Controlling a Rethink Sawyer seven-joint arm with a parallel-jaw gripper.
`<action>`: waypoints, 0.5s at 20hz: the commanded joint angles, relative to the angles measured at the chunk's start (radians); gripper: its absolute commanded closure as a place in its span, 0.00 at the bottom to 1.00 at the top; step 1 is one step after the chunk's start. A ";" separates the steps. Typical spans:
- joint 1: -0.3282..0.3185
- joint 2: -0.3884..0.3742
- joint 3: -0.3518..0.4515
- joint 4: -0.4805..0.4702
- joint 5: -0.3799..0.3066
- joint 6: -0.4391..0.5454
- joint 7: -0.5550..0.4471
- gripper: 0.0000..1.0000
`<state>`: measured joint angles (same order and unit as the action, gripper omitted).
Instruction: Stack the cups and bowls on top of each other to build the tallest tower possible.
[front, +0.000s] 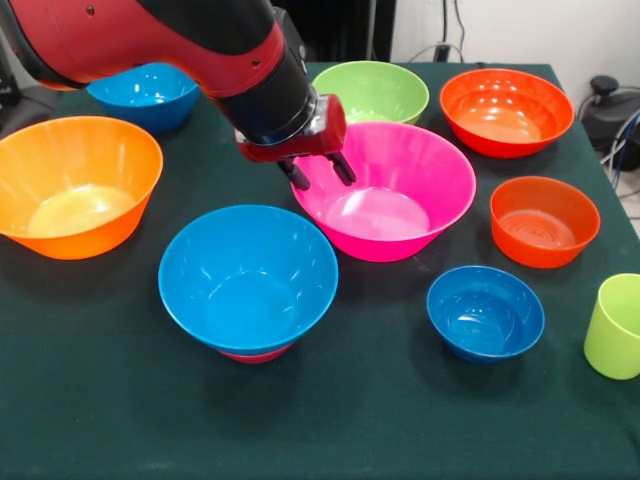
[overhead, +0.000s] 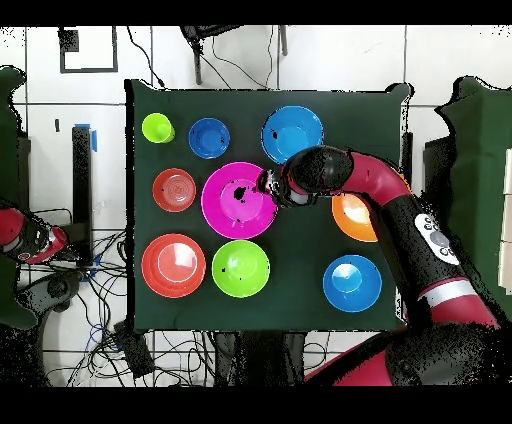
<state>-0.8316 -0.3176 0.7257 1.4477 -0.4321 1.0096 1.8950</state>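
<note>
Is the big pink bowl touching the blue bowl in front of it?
No. In the front view a thin strip of dark cloth shows between the blue bowl and the pink bowl; overhead, the gripper hides that spot.

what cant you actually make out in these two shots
- Lime cup, front view: right side cut off by the picture edge.
- Crimson piece, front view: mostly hidden under the blue bowl.
- Orange bowl, overhead view: partly covered by the arm.
</note>
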 joint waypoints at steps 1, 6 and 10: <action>0.029 -0.037 -0.046 -0.022 -0.004 0.121 -0.118 0.00; 0.021 -0.084 -0.024 0.000 0.035 0.167 -0.109 0.00; 0.015 -0.113 -0.014 0.005 0.063 0.208 -0.110 0.00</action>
<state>-0.8321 -0.3836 0.7259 1.4490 -0.3896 1.1006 1.8950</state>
